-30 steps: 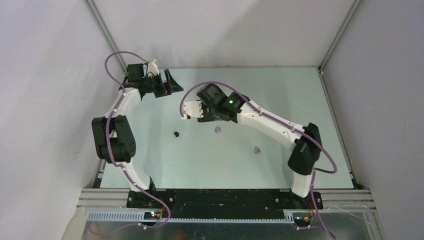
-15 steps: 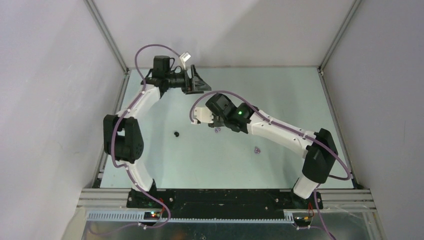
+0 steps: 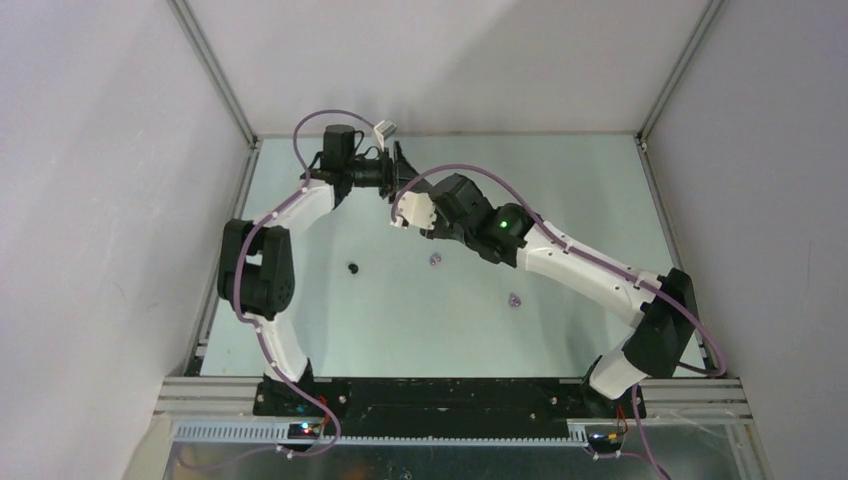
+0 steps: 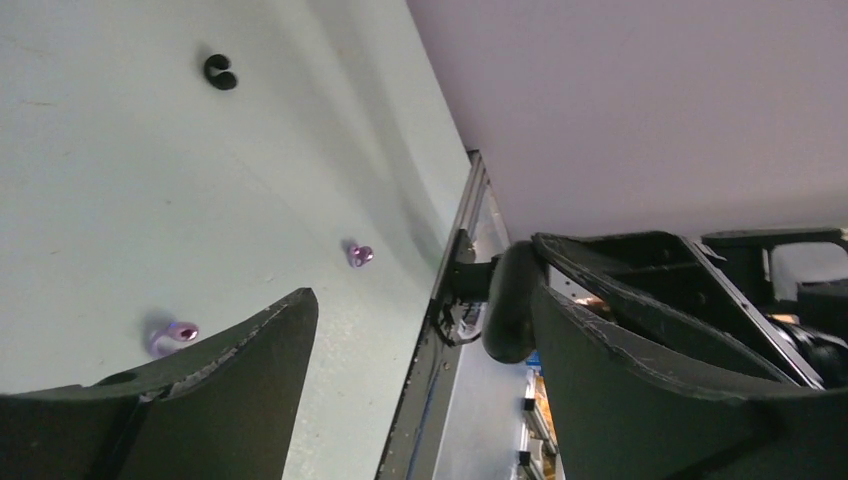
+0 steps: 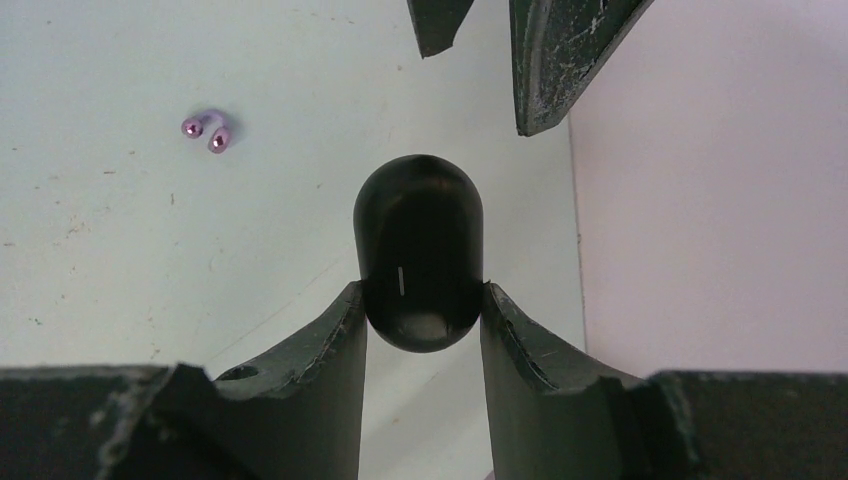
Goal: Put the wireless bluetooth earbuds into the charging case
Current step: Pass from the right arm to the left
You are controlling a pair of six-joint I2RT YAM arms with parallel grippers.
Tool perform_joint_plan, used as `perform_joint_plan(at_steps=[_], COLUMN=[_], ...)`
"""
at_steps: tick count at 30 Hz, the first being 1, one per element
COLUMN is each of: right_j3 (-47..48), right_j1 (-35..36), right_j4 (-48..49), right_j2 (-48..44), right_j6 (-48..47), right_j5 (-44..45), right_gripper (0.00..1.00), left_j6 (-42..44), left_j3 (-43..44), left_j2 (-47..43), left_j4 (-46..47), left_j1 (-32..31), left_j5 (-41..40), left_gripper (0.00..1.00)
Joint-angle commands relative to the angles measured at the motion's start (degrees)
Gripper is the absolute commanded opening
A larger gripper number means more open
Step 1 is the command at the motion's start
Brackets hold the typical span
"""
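Note:
My right gripper [image 3: 405, 212] [image 5: 422, 295] is shut on a black pill-shaped charging case [image 5: 420, 240], held above the table at back centre. My left gripper [image 3: 398, 172] [image 4: 425, 275] is open and empty, facing it; the case [image 4: 508, 300] shows close by its right finger, and the left fingers [image 5: 560, 60] stand just past the case's tip. On the table lie a black earbud piece [image 3: 352, 268] [image 4: 220, 72] and two lilac earbud pieces [image 3: 434, 260] [image 3: 514, 299], also in the left wrist view [image 4: 175, 333] [image 4: 360, 254]. One lilac piece shows in the right wrist view [image 5: 205, 128].
The pale green table [image 3: 560, 180] is boxed in by white walls and aluminium posts at the back corners [image 3: 215, 70]. Both arms cross the back middle, with purple cables looping above them.
The left arm has swung from the back left corner rightward to back centre. The right gripper has carried the case back and slightly right to meet it. The earbuds have not moved.

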Motion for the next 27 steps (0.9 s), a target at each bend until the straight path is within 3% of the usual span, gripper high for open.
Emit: perform_joint_plan(at_steps=[1,7,10,14,27], right_j3=[-1.04,-1.39,-1.31,-1.22,-1.24], right_j1=[-1.44,-2.43,-2.35,-2.32,-2.48], right_j4=[3.48,4.29,4.22,3.91,3.79], right_j2=[-2.45,-2.68,-2.93,-3.24,-2.89], right_j6=[2.07,2.34,2.34,2.58,2.51], right_j5=[-1.13,-1.70,-1.77,-2.24,-2.76], right_gripper=[0.26,0.26,0.26,0.26,0.27], left_j6=[-9.04,-10.41,-7.05,-3.17,-2.11], left_j3=[-1.28,-2.47,-1.74,-0.15,1.22], left_j2=[-1.96,-1.95,-1.46,-0.40,1.71], left_j4=[13.68,15.28,10.74,5.81,5.02], left_j1=[-1.27,-2.56,-3.13,-3.62,-5.19], left_j5=[4.26,4.54,4.15,3.50,4.18], left_gripper=[0.84,0.84,0.82,0.77,0.59])
